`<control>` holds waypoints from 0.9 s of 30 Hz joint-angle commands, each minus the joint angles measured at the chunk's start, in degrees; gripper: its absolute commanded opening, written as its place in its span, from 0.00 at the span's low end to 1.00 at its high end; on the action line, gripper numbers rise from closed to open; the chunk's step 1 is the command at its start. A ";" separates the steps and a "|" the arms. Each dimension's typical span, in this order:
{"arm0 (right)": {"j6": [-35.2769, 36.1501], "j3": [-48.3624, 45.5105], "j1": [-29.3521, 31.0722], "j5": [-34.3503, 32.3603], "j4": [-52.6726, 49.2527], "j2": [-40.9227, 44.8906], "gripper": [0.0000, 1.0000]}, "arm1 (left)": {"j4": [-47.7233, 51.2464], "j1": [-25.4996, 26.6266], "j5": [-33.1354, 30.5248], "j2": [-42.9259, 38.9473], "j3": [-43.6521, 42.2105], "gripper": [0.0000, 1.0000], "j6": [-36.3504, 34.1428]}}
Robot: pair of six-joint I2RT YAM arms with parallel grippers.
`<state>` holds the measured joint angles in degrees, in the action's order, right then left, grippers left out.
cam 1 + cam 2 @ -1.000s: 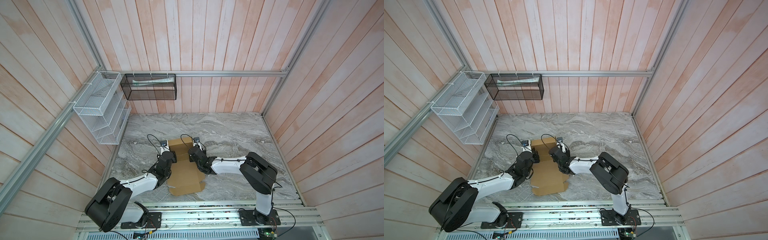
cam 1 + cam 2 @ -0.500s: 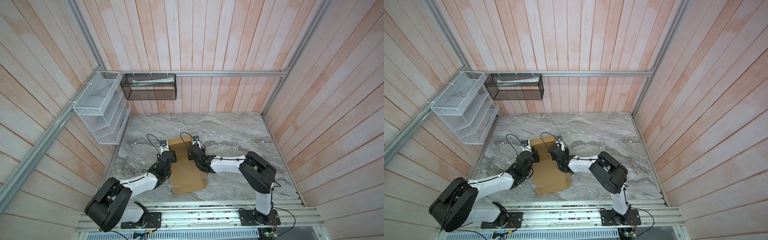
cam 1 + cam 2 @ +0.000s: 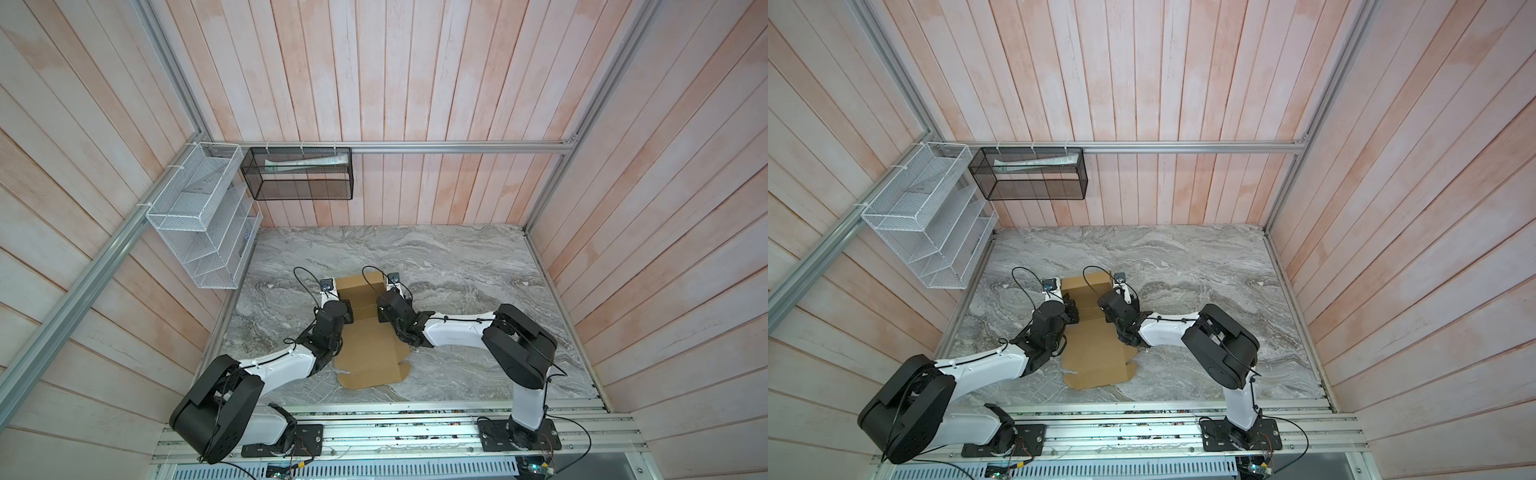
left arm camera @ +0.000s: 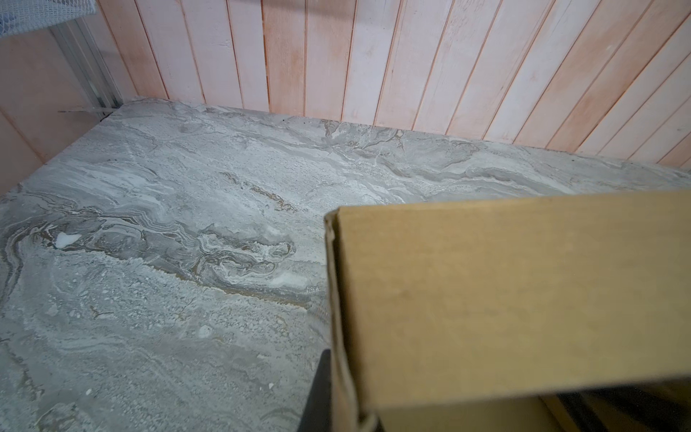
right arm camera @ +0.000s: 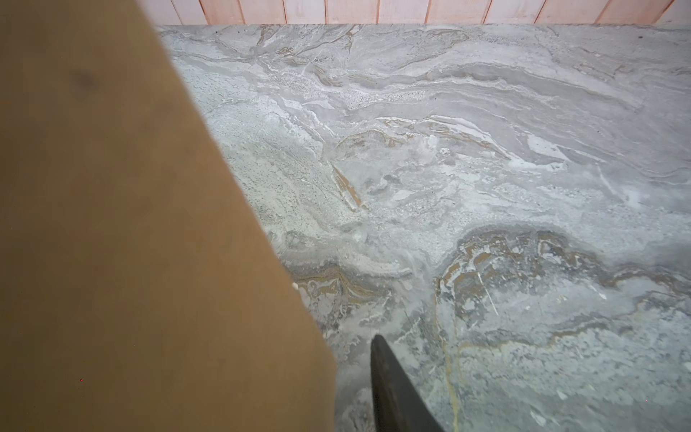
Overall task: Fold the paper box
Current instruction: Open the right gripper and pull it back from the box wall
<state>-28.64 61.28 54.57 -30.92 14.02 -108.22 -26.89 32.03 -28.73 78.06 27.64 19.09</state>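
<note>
Right pincer (image 3: 381,311) nearer paper box (image 3: 365,349), half-hidden

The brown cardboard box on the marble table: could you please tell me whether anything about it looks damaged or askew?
The plain brown corrugated cardboard box lies askew to the front edge of the grey marble table, and in the left wrist view its raised wall's corner edge looks slightly crushed. Nothing else stands out.
</note>
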 commanded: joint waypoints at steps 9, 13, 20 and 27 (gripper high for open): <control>1.64 -7.26 0.50 4.44 -4.31 15.14 0.42 | 6.23 -0.70 2.06 1.29 4.37 0.00 0.42; 2.70 -8.83 0.45 4.38 -5.81 18.52 0.42 | 9.11 -0.74 3.43 1.35 6.01 0.00 0.42; 3.51 -11.44 -0.75 5.79 -6.75 22.96 0.42 | 17.14 -1.33 6.62 1.48 10.48 0.00 -1.29; 3.33 -16.17 -3.00 8.60 -6.05 28.39 0.42 | 26.89 -2.66 11.33 3.12 17.22 0.00 -1.60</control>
<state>-25.67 46.70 52.40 -23.99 8.93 -82.19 -5.58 29.95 -20.64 80.03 41.82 18.17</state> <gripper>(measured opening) 0.417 0.056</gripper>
